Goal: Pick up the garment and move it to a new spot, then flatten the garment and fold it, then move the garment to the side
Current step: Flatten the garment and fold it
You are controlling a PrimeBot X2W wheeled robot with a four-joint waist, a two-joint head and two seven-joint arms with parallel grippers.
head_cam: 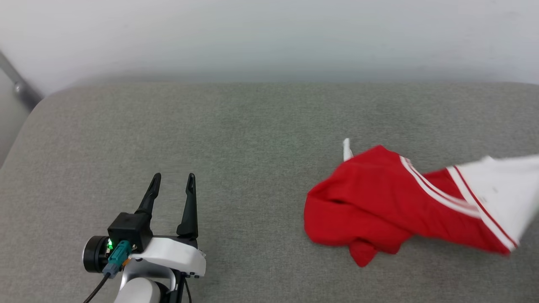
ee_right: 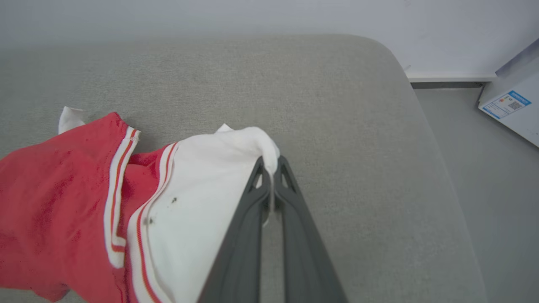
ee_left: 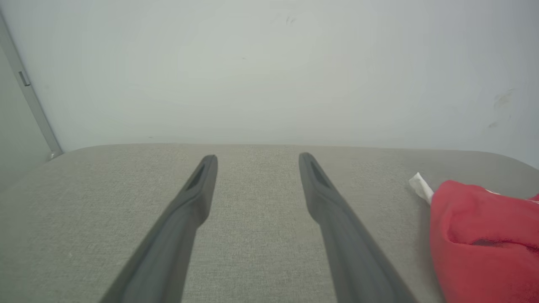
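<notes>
A red jersey-style garment (head_cam: 370, 202) (ee_left: 476, 223) (ee_right: 50, 181) with white sleeves and red-and-white striped trim lies bunched on the right half of the grey fabric-covered surface (head_cam: 236, 126). No lettering shows on the cloth facing the cameras. The right end effector (ee_right: 271, 162) is clenched on the garment, with a fold of the white sleeve (ee_right: 198, 189) pinched between its two dark fingers close to their tips. The sleeve stretches from the red body to this grip and carries a few small dark specks. In the head view the same sleeve (head_cam: 501, 189) is blurred and runs to the picture's right edge. The red body sits in a rumpled heap on the left of the sleeve, and a small white scrap of cloth (head_cam: 346, 149) (ee_left: 420, 187) (ee_right: 69, 118) pokes out at its far edge. The left end effector (head_cam: 173, 176) (ee_left: 257, 158) is released, its fingers spread with nothing between them. It is over the bare left part of the surface, well apart from the garment. A plain white wall (head_cam: 269, 33) stands behind the surface, and a thin grey metal bar (head_cam: 17, 84) slants at the far left. In the right wrist view a grey floor (ee_right: 497, 176) lies beyond the surface's rounded corner, with a white box bearing a blue printed label (ee_right: 511, 109) on it.
</notes>
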